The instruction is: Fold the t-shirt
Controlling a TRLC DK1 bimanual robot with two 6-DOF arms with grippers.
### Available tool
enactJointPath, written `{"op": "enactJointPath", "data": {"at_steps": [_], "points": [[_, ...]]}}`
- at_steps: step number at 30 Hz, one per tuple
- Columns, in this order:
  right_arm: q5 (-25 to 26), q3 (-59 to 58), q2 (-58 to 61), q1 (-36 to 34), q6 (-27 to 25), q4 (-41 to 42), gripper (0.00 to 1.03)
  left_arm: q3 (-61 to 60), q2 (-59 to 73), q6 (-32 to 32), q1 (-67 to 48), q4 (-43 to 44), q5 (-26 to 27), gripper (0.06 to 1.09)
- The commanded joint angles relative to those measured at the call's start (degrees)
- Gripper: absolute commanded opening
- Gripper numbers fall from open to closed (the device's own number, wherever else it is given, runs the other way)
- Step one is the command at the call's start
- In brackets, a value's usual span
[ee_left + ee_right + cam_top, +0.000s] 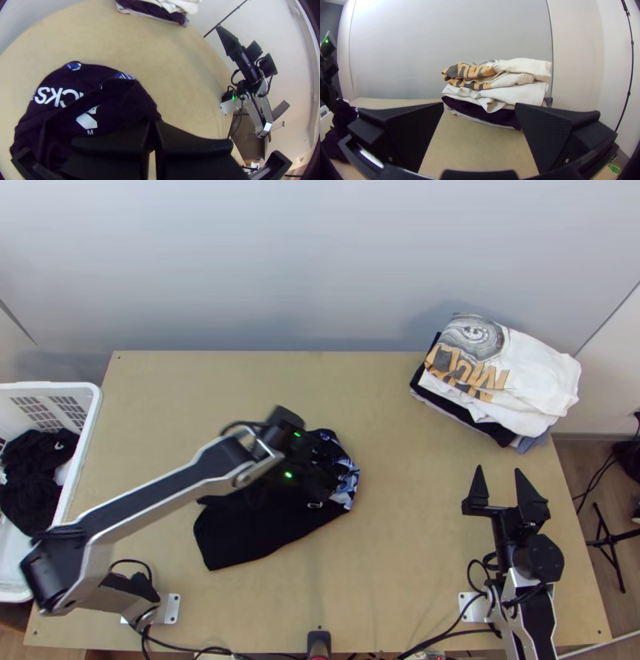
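A black t-shirt (248, 528) lies bunched left of the table's middle, blue-white print at its right end. Over that end is my left gripper (308, 468), dark against the cloth. In the left wrist view my left gripper (153, 124) is shut with a raised part of the t-shirt (123, 100) at its fingertips; white lettering and a white logo show on the cloth. My right gripper (498, 471) stands open and apart from the shirt at the table's right side. In the right wrist view my right gripper (480, 105) has nothing between its fingers.
A stack of folded clothes (504, 376), white on top, sits at the table's back right corner. A white basket (84, 420) with dark clothes stands at the left edge. Bare table (400, 500) lies between the shirt and my right gripper.
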Motion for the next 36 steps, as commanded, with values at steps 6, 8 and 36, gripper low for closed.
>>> {"op": "enactJointPath", "data": {"at_steps": [6,8,36], "points": [[0.01,0.01,-0.06,0.01,0.01,0.02,0.99,11.83,15.16,-2.91,-8.30,2.84,-1.33,0.09],[0.01,0.01,-0.06,0.01,0.01,0.02,0.99,15.52,17.88,-3.88,-9.00,2.84,-1.33,0.09],[0.01,-0.08,0.03,0.01,0.01,0.02,0.99,31.52,14.98,-7.31,3.39,-3.40,-1.95,1.05]]}}
